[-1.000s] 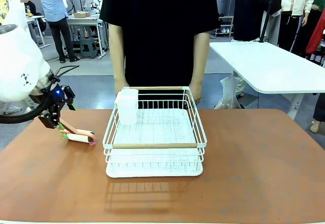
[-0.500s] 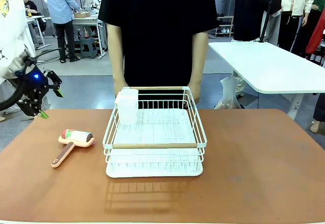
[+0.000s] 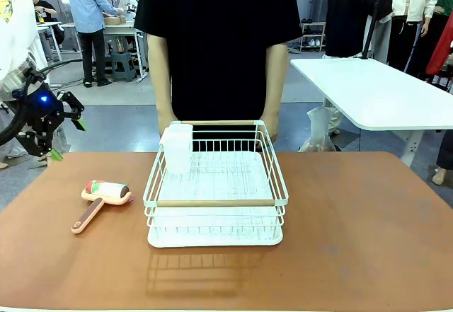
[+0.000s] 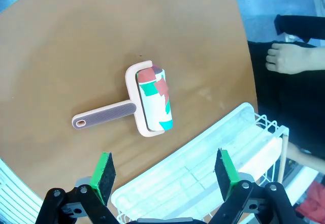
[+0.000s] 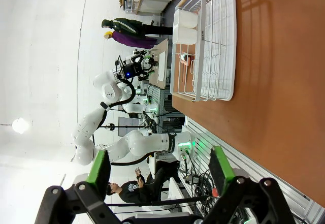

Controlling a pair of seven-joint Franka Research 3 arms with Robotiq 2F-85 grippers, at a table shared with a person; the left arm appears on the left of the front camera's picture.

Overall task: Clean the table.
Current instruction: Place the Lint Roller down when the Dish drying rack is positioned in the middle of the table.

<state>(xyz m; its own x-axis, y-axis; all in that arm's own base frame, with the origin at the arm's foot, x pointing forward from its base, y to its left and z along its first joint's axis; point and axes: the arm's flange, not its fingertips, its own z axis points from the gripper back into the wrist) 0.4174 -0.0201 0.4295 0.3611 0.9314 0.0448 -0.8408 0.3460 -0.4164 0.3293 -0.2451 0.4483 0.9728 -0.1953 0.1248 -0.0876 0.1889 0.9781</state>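
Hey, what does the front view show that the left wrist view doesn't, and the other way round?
Front view alone: a white cup in the rack's corner and the second white table. Left wrist view alone: the left end effector seen from behind, green pads wide apart, nothing between them. Both: the lint roller lying on the brown top beside the white dish rack.

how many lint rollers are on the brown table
1. The lint roller lies on the table, left of the white wire rack, handle toward the near edge. Another could be hidden behind the rack's white cup, though none shows.
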